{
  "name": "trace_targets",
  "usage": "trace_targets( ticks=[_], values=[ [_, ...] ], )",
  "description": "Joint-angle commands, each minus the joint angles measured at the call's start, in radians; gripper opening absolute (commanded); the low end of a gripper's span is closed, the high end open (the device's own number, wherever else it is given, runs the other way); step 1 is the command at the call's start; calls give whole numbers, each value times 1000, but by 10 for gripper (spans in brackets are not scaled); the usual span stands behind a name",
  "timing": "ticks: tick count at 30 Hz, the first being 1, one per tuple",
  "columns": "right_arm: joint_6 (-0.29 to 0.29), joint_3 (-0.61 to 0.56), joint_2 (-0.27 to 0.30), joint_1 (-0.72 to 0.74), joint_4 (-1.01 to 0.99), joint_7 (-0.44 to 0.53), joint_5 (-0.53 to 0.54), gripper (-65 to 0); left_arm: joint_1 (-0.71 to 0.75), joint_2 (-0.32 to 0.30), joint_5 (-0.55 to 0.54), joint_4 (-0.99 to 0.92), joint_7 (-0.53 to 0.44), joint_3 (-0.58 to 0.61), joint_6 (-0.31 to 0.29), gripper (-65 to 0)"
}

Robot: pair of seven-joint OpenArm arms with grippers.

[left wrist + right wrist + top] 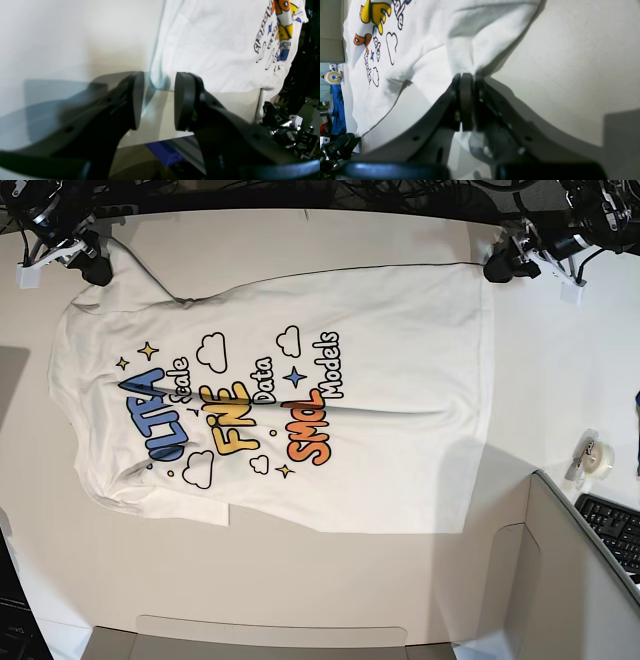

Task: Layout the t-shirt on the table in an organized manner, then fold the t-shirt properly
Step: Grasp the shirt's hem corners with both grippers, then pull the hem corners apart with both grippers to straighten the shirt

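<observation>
The white t-shirt (pixel 290 480) lies spread on the table (pixel 300 590), print facing up, its length running left to right. My right gripper (pixel 467 100) is shut on a fold of the t-shirt (pixel 470 50) at its far left corner, where the cloth bunches up. In the base view that gripper (pixel 97 272) is at the top left. My left gripper (pixel 159 100) stands open, and the corner of the t-shirt (pixel 212 50) lies between its fingertips, not yet gripped. This gripper (pixel 497 268) is at the shirt's far right corner.
A roll of tape (pixel 598 455) rests on the table to the right of the shirt. A grey partition panel (pixel 560 580) and a keyboard (pixel 615 530) fill the lower right. Cables and arm mounts line the far edge. Past the table edge lies a blue object (pixel 165 152).
</observation>
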Motion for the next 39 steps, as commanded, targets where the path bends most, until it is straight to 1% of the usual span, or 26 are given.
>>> trace_targets(
  ticks=[1,8,15,19,20,21,23,24,26,27,32,33,39],
  values=[
    [-2,2,10,-11,6,-20,-33,-650,7,-5,52,1,28,0,10,-436],
    [-2,2,7,-11,6,-20,-33,-650,-11,-5,52,-2,28,1,10,-435],
    [-2,2,7,-11,6,-20,-33,-650,-31,-5,53,-3,28,113,11,-435],
    [-2,2,6,-13,6,-20,-33,-650,-31,-5,53,-3,28,123,11,-441],
    [-2,2,6,-13,6,-20,-33,-650,-31,-7,53,-3,28,121,11,-452],
    [-2,2,6,-13,6,-20,-33,-650,-31,-8,53,-3,28,121,11,-480],
    [-2,2,6,-13,6,-20,-33,-650,-31,-10,53,-3,28,119,11,-580],
    [-2,2,7,-13,6,-20,-33,-650,-31,-10,53,-3,28,119,11,-649],
    [-2,2,9,-13,6,-20,-34,-650,-31,-10,53,3,28,121,11,-650],
    [-2,2,10,-13,6,-20,-34,-650,-31,-10,53,4,28,119,11,-641],
    [-2,2,12,-16,7,-20,-36,-650,-31,-13,50,18,28,118,11,-650],
    [-2,2,13,-24,7,-20,-36,-650,-31,-22,50,41,28,118,11,-650],
    [-2,3,67,-54,20,-20,-28,-650,-7,-42,47,190,24,115,11,-650]
  ],
)
